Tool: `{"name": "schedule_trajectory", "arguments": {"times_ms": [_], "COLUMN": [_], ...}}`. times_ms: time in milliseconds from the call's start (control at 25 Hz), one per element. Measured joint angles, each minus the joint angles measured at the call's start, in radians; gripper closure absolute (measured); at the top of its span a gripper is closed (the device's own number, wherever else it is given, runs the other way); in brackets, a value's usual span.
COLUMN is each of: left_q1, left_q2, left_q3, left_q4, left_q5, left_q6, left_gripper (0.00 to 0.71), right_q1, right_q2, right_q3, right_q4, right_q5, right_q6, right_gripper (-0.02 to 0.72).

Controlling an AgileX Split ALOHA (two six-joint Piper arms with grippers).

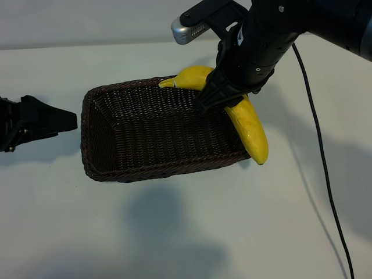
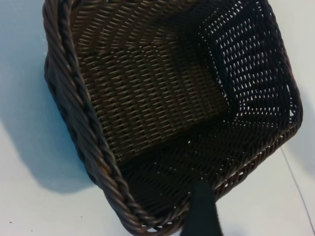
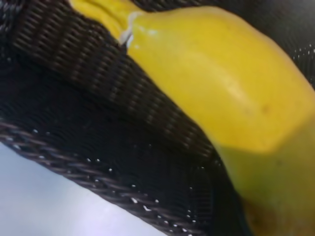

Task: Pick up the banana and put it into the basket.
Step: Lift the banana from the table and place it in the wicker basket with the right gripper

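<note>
From outside, we see the right gripper (image 1: 224, 93) clamped around the middle of the banana (image 1: 251, 129), which hangs over the far right corner of the basket (image 1: 110, 168) on the white table (image 1: 186, 232); the left gripper (image 1: 55, 120) sits spread just beside the basket's left end, grasping nothing. Our left wrist view looks down into the basket (image 2: 83, 113), with no fruit inside. Our right wrist view fills with the banana (image 3: 216, 78) above the wicker (image 3: 98, 147).

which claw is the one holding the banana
The right claw, over the basket's far right corner, grips the banana. The left claw sits open and empty beside the basket's left end.
</note>
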Motion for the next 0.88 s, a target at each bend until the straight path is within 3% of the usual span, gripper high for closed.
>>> {"name": "schedule_trajectory", "arguments": {"times_ms": [320, 880], "left_q1": [0.0, 0.0], "left_q2": [0.0, 0.0], "left_q3": [0.0, 0.0], "left_q4": [-0.005, -0.006], "left_q5": [0.002, 0.002], "left_q6": [0.003, 0.003], "left_gripper": [0.133, 0.133], "right_q1": [0.0, 0.0], "right_q2": [0.0, 0.089], "right_q3": [0.0, -0.071], "right_q4": [-0.001, 0.077], "right_q5": [-0.015, -0.065], "right_q6": [-0.027, -0.246], "right_gripper": [0.277, 0.277]}}
